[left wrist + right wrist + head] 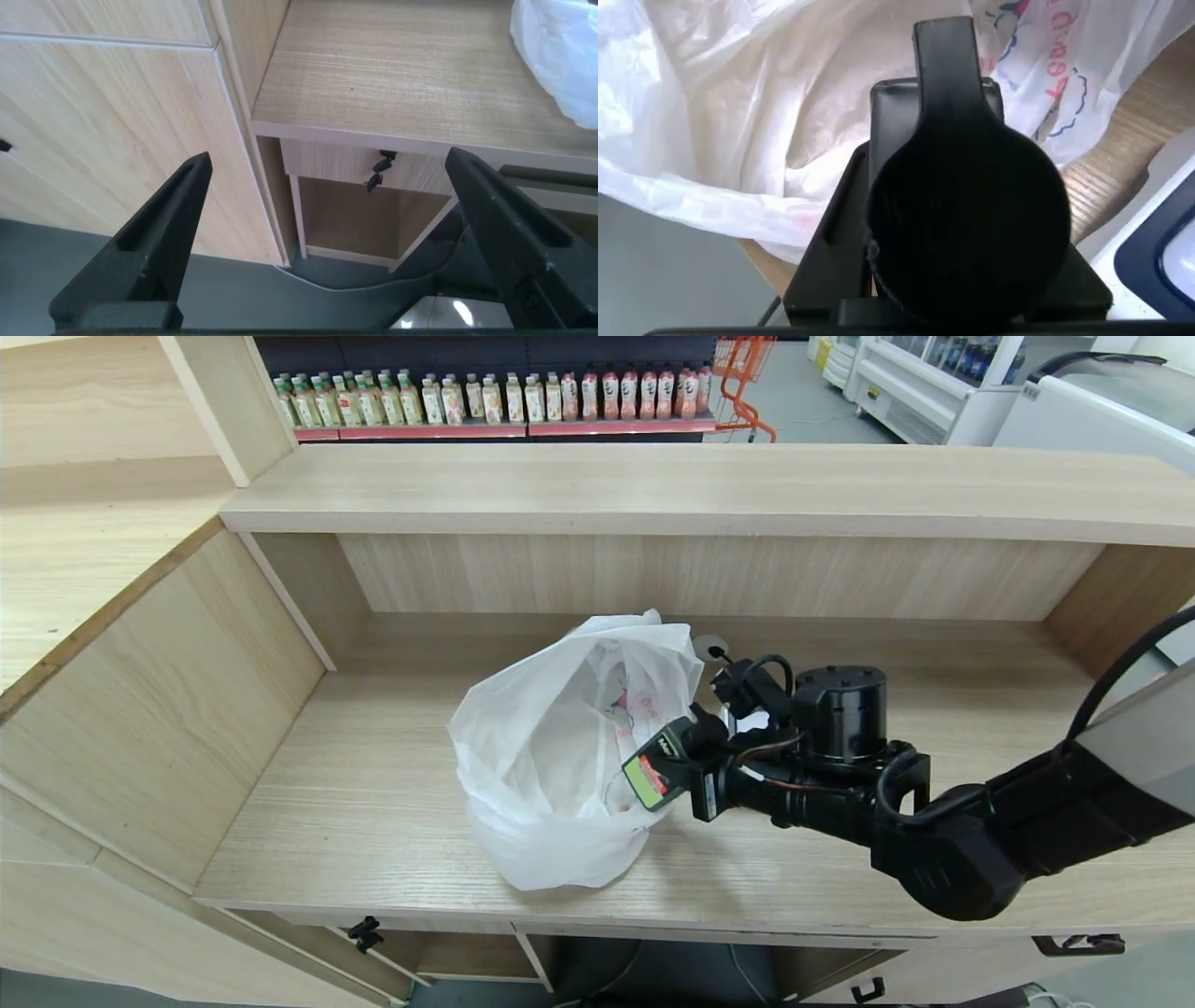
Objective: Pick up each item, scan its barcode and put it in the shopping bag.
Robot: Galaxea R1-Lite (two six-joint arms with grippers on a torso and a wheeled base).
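The white plastic shopping bag stands open on the wooden counter. My right gripper is at the bag's right rim, shut on a dark item with a green and red label. In the right wrist view the dark item sits in front of the bag's opening. My left gripper is open and holds nothing, hanging low in front of the counter's front edge. A corner of the bag shows beyond it.
A white device with a dark face lies on the counter beside the bag, under my right arm. A raised wooden shelf runs behind the counter and a wooden side panel closes its left. Open cupboard space lies below the counter.
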